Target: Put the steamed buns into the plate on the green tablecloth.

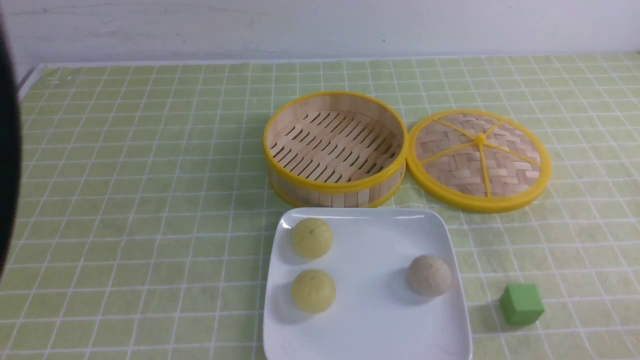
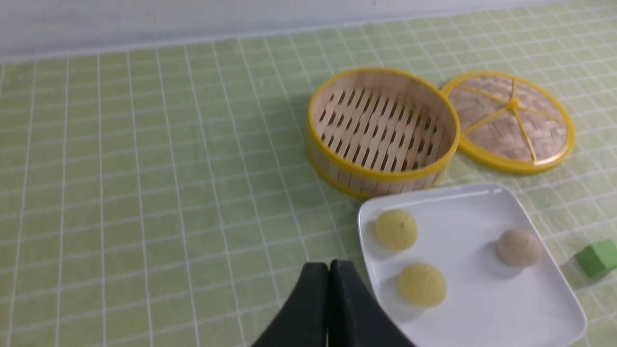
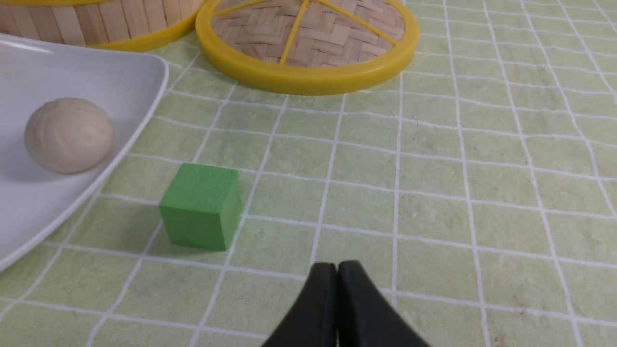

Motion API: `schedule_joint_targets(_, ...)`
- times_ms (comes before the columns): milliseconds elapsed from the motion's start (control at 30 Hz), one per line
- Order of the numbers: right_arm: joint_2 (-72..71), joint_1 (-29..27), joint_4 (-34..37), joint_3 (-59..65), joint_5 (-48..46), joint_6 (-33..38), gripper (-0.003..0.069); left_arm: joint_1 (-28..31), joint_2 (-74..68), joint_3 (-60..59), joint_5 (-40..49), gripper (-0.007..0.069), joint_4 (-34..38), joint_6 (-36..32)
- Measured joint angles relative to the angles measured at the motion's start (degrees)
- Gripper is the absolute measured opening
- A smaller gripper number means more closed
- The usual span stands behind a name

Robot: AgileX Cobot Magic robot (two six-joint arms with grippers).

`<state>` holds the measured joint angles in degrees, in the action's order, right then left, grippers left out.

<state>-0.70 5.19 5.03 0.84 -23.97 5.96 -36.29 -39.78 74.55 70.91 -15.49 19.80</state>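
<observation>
Three steamed buns lie in the white square plate [image 1: 370, 320] on the green tablecloth [image 1: 140, 200]: two pale yellow buns [image 1: 312, 238] [image 1: 313, 291] on its left side and a greyish-beige bun [image 1: 429, 275] on its right. The left wrist view shows the plate [image 2: 472, 308] with the same buns [image 2: 396, 229] [image 2: 422, 285] [image 2: 519, 247]. My left gripper [image 2: 328, 265] is shut and empty, above the cloth beside the plate's left edge. My right gripper [image 3: 336, 266] is shut and empty over bare cloth, to the right of the plate [image 3: 29, 212] and the beige bun [image 3: 68, 135].
An empty bamboo steamer [image 1: 335, 150] stands just behind the plate, its woven lid [image 1: 479, 159] flat on the cloth to its right. A green cube [image 1: 521, 303] sits right of the plate, near my right gripper [image 3: 201, 206]. A white wall runs behind the table.
</observation>
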Motion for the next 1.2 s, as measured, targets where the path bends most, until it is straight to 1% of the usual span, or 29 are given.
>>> schedule_joint_targets(33,0.0,-1.09,-0.13,0.0,0.0,0.0,0.0026,0.0,3.77,-4.67,0.0,0.0019,0.0,1.91)
schedule_joint_targets(133,0.0,-2.59,-0.17,0.0,0.0,0.0,0.0029,0.0,10.19,-13.71,0.0,0.0019,0.0,5.77)
schedule_joint_targets(200,0.0,-2.87,-0.17,0.0,0.08,0.0,0.0031,0.0,12.85,-17.86,0.0,0.0019,0.0,7.41)
schedule_joint_targets(267,0.0,-3.04,-0.17,0.0,0.08,0.0,0.0035,0.0,18.35,-24.6,-0.52,0.0019,0.0,10.11)
schedule_joint_targets(400,0.0,-3.04,-0.17,0.0,0.08,0.0,0.004,0.0,23.4,-33.42,-4.93,0.0019,0.0,13.02)
schedule_joint_targets(433,0.0,-3.04,-0.17,0.0,0.08,0.0,0.004,0.0,23.58,-33.42,-5.2,0.0019,0.0,13.12)
schedule_joint_targets(500,0.0,-3.04,-0.23,0.0,0.08,0.0,0.0045,0.0,25.13,-38.04,-8.05,0.0019,0.52,14.3)
schedule_joint_targets(567,0.0,-3.04,-0.23,0.0,0.08,0.0,0.0047,0.0,25.35,-39.61,-8.89,0.0019,1.02,14.52)
schedule_joint_targets(667,0.0,-3.04,0.23,0.14,1.09,-1.21,0.0052,0.0,25.48,-42.89,-10.63,0.0019,3.08,14.64)
schedule_joint_targets(767,0.0,-3.04,0.45,0.27,1.39,-3.0,0.0057,0.0,25.48,-44.72,-11.84,0.0019,4.66,14.64)
schedule_joint_targets(933,0.0,-3.04,0.64,0.27,1.23,-3.47,0.0064,0.0,25.48,-45.44,-14.65,0.002,5.08,14.41)
schedule_joint_targets(1033,0.0,-3.04,0.69,0.27,1.23,-3.47,0.0064,0.0,25.48,-46.17,-20.14,0.002,3.97,14.41)
schedule_joint_targets(1200,0.0,-3.04,0.81,0.27,1.23,-3.47,0.0071,0.0,25.48,-50.49,-38.96,0.002,1.76,14.41)
